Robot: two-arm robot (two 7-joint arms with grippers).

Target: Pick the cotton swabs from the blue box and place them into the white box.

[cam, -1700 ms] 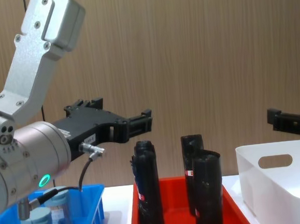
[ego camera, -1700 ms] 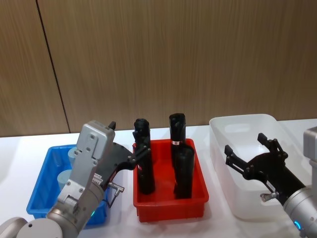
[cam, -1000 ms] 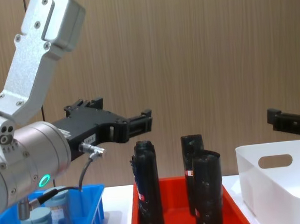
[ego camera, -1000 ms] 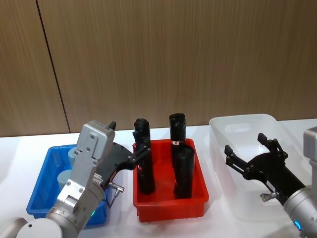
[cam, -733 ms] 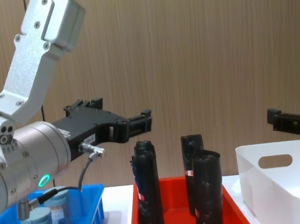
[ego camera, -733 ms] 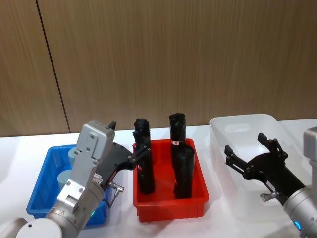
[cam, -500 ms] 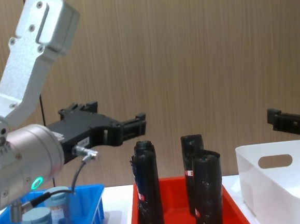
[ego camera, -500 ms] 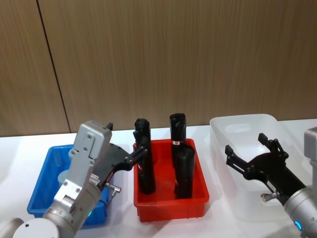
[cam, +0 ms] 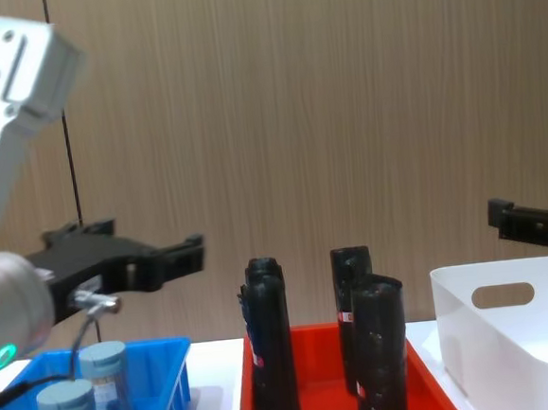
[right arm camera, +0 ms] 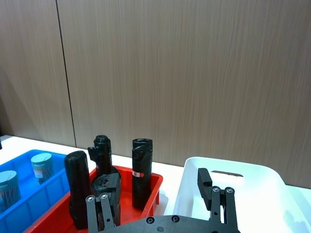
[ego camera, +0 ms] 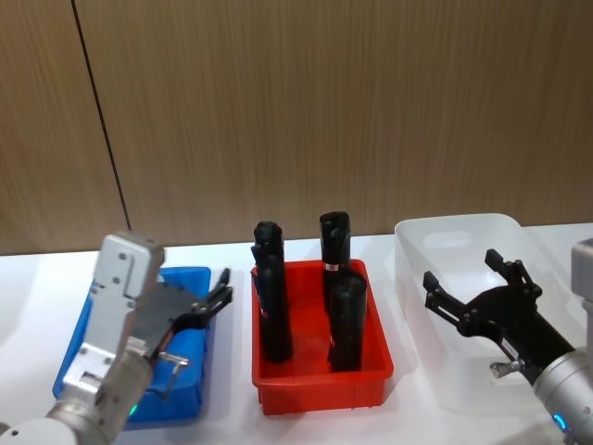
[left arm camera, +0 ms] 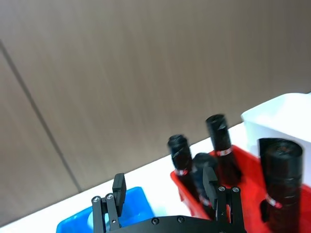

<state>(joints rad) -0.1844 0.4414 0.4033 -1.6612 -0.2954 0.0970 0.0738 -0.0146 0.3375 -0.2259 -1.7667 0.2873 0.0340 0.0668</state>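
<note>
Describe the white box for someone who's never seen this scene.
Three containers line the table: blue box, red tray, then the white box at the robot's right, below the right pincer. Unlike its neighbours, it has smooth white walls and an oval handle cutout.

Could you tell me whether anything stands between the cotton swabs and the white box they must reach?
Yes: the red tray of tall black cylinders sits between the blue box and the white box.

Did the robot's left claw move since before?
Yes. The left gripper slid toward the robot's left, away from the red tray and its black cylinders, and now hangs above the blue box's right edge.
</note>
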